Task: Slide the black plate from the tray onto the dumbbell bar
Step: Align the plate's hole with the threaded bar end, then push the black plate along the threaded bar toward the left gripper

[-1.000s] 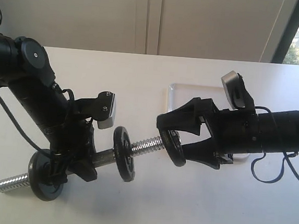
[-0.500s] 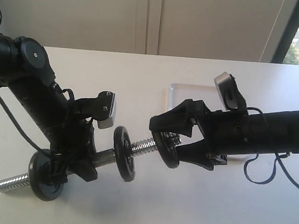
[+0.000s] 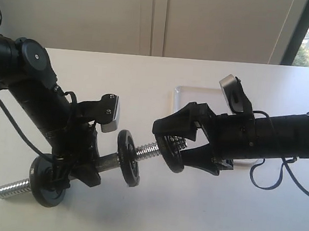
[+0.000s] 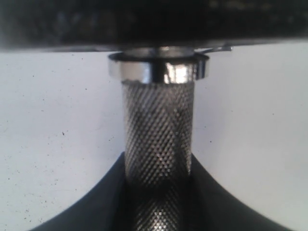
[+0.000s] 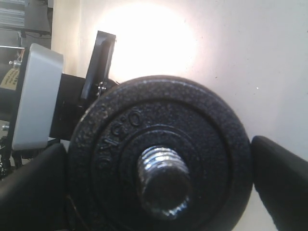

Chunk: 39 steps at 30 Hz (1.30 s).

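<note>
The dumbbell bar [image 3: 147, 148] is held off the table, with my left gripper [image 3: 85, 166] shut on its knurled middle [image 4: 159, 130]. Two black discs [image 3: 127, 158] [image 3: 47, 180] sit on the bar either side of that grip. My right gripper [image 3: 170, 146] is shut on the black plate [image 3: 172, 152], its fingers [image 5: 281, 178] on opposite rims. The plate [image 5: 115, 144] is on the bar's right threaded end. In the right wrist view the threaded tip [image 5: 163, 183] pokes through the centre hole. The white tray [image 3: 183, 93] lies behind the right gripper, mostly covered by the arm.
The bar's left threaded end [image 3: 11, 188] sticks out near the table's front left. The left arm [image 3: 33, 83] rises at the left and the right arm [image 3: 282, 137] stretches in from the right. A cable [image 3: 271, 177] loops under the right arm.
My right gripper has moved left with the black plate, carrying it farther along the bar's threaded end. The left arm and the bar have stayed still.
</note>
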Each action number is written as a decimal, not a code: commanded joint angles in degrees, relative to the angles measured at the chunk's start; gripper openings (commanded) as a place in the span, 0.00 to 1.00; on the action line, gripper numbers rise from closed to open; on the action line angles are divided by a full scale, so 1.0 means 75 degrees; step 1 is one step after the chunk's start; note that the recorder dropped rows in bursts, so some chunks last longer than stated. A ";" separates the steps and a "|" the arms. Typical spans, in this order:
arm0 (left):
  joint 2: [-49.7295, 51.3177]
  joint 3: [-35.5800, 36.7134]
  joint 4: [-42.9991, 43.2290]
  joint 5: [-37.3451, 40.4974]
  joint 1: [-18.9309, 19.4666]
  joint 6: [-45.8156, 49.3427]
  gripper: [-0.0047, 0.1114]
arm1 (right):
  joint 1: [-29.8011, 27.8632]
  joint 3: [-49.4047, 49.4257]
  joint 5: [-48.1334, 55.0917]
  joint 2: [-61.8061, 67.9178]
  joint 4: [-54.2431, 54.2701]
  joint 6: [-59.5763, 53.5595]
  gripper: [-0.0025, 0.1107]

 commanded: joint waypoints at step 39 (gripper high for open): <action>-0.0443 -0.0183 -0.1058 0.0430 -0.0034 -0.0035 0.04 | 0.1138 0.0019 -0.0510 0.0556 0.1242 -0.0758 0.02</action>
